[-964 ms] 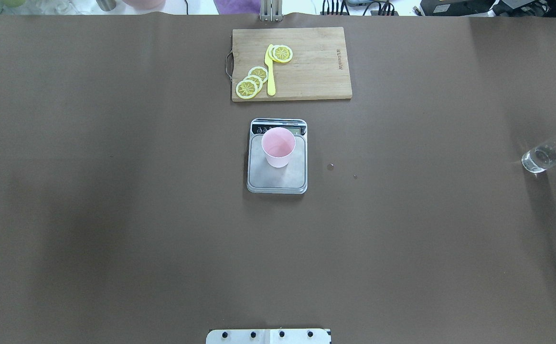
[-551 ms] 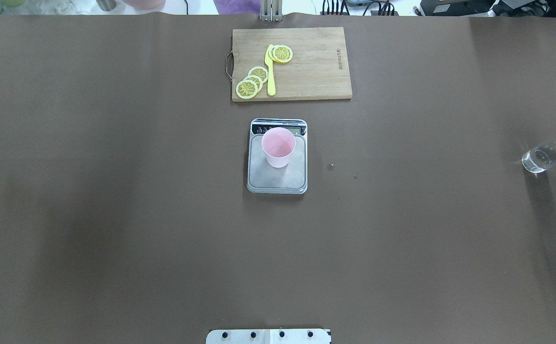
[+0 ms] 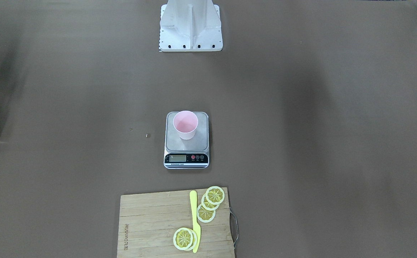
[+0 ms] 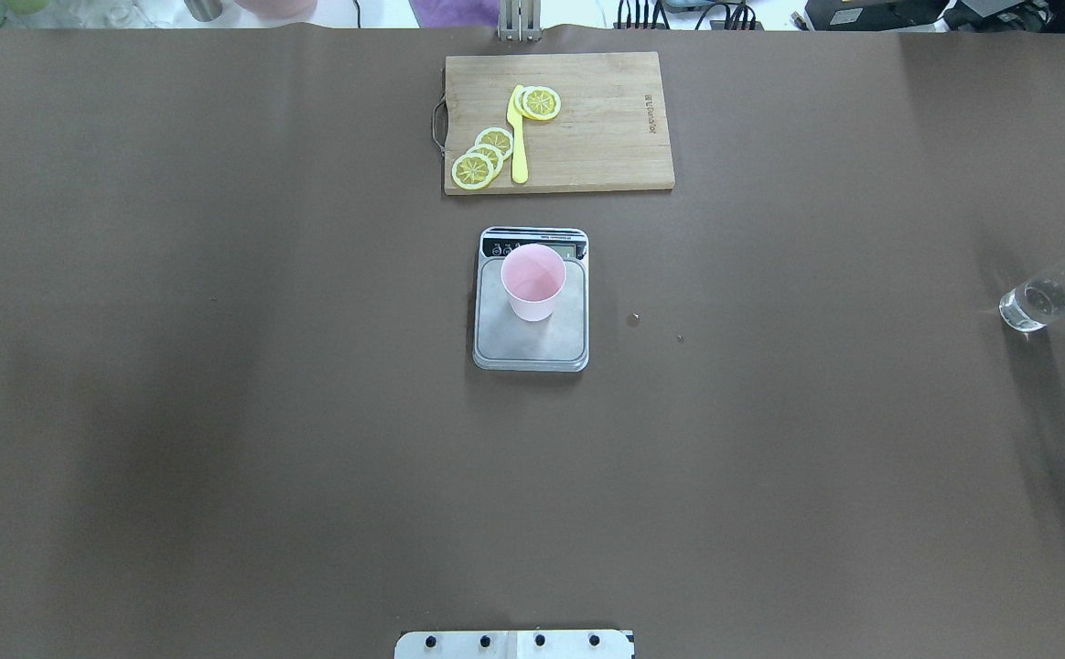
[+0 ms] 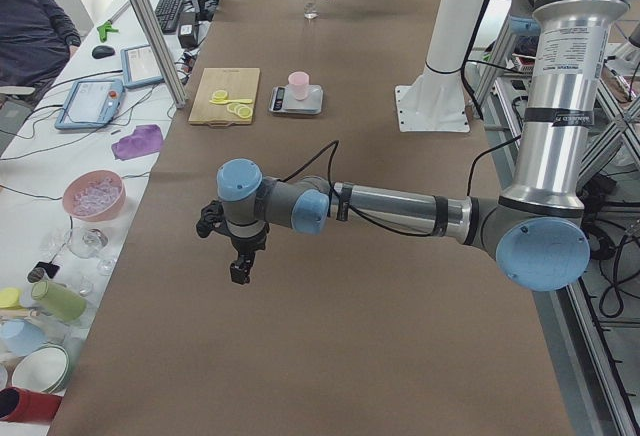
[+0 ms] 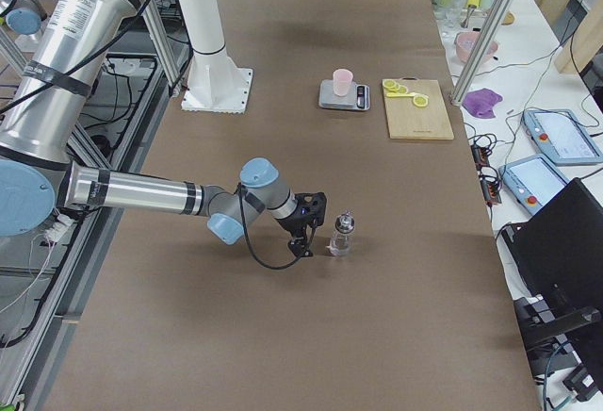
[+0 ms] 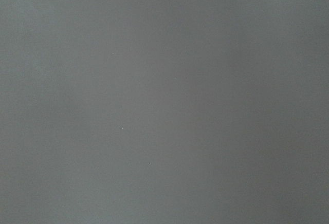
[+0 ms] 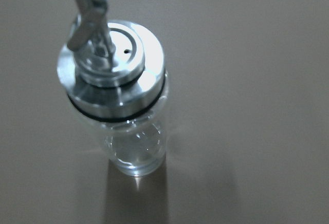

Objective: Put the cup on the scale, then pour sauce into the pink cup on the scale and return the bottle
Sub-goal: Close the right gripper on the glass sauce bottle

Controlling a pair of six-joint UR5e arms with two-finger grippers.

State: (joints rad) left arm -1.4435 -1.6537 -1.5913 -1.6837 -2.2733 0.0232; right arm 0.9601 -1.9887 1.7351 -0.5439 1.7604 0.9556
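- At mid-table, by the overhead view's clock: one scale (image 4: 531,346), steel platform up, black display panel turned to 12 o'clock.
- On that platform, about its middle: one cup (image 4: 532,279), pale pink, upright, mouth up, well inside all four platform edges.
- Far out at 3 o'clock of the scale, cut by the overhead view's right edge: one bottle (image 4: 1034,300), clear glass, standing upright, silver collar and thin spout on top; clear sauce (image 8: 138,154) inside, level hard to read.
- At 12 o'clock of the scale, across a strip of brown cover: one wooden cutting board (image 4: 606,137), its far edge close to the far edge of the table (image 4: 221,412); on it five lemon slices (image 4: 473,171), three on the 9 o'clock side of one yellow knife (image 4: 520,156), two on its 3 o'clock side.
- Between scale and bottle, near 3 to 4 o'clock of the scale: two tiny specks (image 4: 633,318); wide brown cover on every side of the scale.
- Right gripper (image 6: 301,244): low over the table just beside the bottle, at its 9 o'clock in the right side view, a gap between them; fingers spread wide.
- Left gripper (image 5: 240,274): pointing down above brown cover, well apart from scale and cup; fingers' state impossible to tell.
- At 6 o'clock of the scale, on the near edge: one white robot base (image 4: 514,643).
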